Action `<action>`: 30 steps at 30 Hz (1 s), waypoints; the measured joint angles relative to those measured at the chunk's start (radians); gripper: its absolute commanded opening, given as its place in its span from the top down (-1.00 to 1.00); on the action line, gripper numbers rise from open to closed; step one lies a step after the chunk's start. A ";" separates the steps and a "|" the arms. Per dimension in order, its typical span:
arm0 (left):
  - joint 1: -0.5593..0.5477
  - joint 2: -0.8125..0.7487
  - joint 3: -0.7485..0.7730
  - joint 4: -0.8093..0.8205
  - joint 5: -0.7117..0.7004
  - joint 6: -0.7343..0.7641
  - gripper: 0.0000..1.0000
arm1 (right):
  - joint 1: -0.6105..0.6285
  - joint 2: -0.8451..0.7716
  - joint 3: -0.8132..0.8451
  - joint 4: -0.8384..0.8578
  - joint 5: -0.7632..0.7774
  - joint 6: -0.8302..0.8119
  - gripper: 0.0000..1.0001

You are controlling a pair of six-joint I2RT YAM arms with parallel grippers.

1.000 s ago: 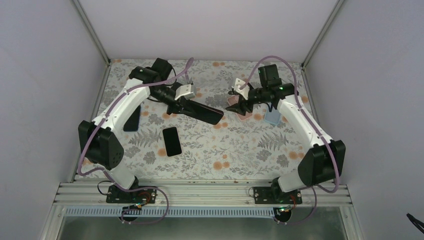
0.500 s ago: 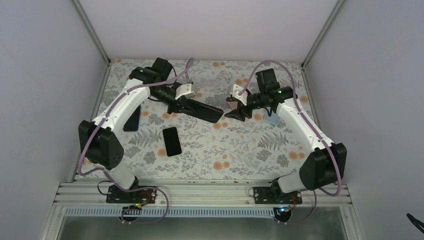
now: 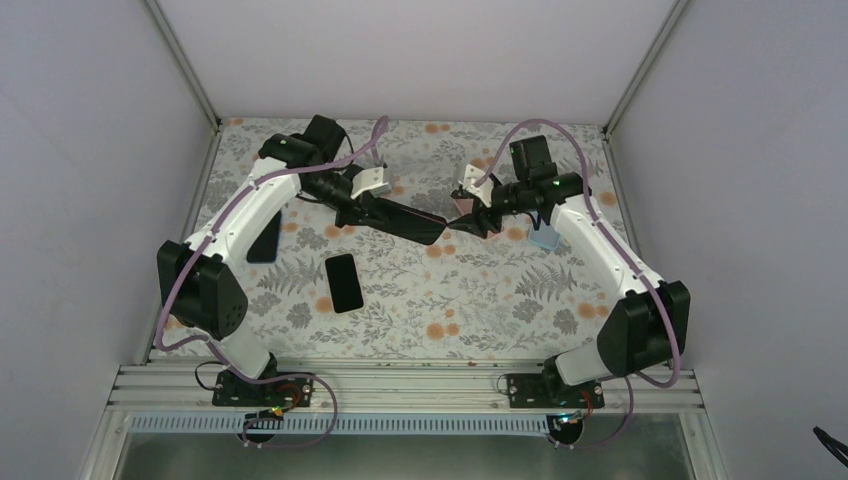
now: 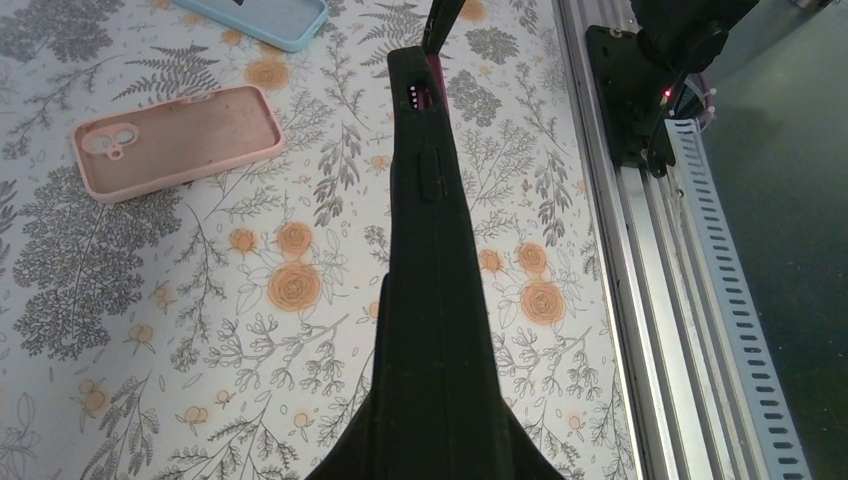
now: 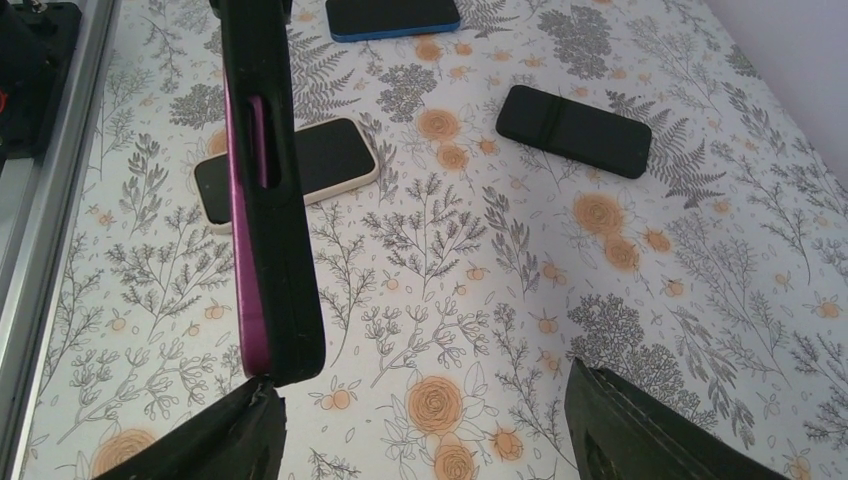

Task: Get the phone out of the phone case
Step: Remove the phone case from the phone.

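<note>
Left claw (image 3: 362,208) grips one cased phone (image 3: 415,225) near two empty cases (image 4: 175,140).

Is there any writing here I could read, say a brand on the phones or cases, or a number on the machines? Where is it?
None: no word, brand, number or sign is readable in any view.
black case, held in the air: a port and a side slot, no lettering.
pink case, blue case: blank.
cream-edged phone: dark screen, no logo showing.
white arms: any marking too small to tell.
</note>
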 measured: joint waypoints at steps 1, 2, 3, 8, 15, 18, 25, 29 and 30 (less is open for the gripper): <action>0.000 0.000 0.000 0.001 -0.001 -0.001 0.96 | 0.000 0.002 0.000 0.004 0.003 0.002 -0.43; 0.000 0.000 0.000 0.002 -0.003 -0.002 0.96 | 0.000 0.003 0.000 0.009 0.007 0.006 -0.43; 0.000 0.000 0.000 0.002 -0.004 -0.002 0.95 | 0.000 0.005 0.000 0.013 0.010 0.009 -0.43; -0.008 0.007 0.000 -0.005 -0.018 0.000 0.95 | 0.000 0.031 0.001 0.037 0.036 0.038 -0.44; -0.048 0.023 -0.007 0.007 -0.089 -0.009 0.95 | 0.013 0.142 0.069 -0.027 0.072 0.045 -0.46; -0.055 0.024 -0.006 -0.001 -0.105 -0.013 0.95 | 0.035 0.154 0.092 -0.065 0.085 0.043 -0.48; -0.074 0.031 -0.002 -0.034 -0.066 -0.013 0.95 | 0.118 0.154 0.161 -0.124 0.008 0.038 -0.51; -0.090 0.031 -0.001 -0.063 -0.060 -0.020 0.95 | 0.146 0.158 0.176 -0.159 -0.029 0.021 -0.54; -0.092 0.031 -0.001 -0.076 -0.064 -0.023 0.95 | 0.158 0.172 0.190 -0.179 -0.030 0.000 -0.54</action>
